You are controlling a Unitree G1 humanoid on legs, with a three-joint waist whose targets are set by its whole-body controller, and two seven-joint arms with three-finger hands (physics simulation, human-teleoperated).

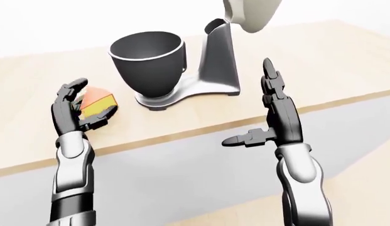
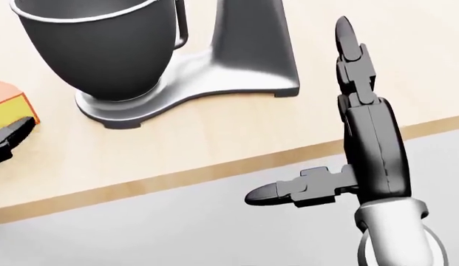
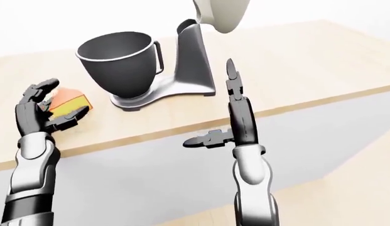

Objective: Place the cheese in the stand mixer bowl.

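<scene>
An orange-yellow cheese wedge lies on the wooden counter, left of the stand mixer. My left hand is open and cupped around the wedge's left side, fingers above it and thumb just under it. The dark grey mixer bowl sits empty and upright on the mixer's base. My right hand is open to the right of the mixer, fingers pointing up and thumb sticking out left over the counter's edge. It holds nothing.
The mixer's grey column rises right of the bowl, and its cream head is tilted up above. The counter's edge runs diagonally across the head view, with a grey cabinet face under it.
</scene>
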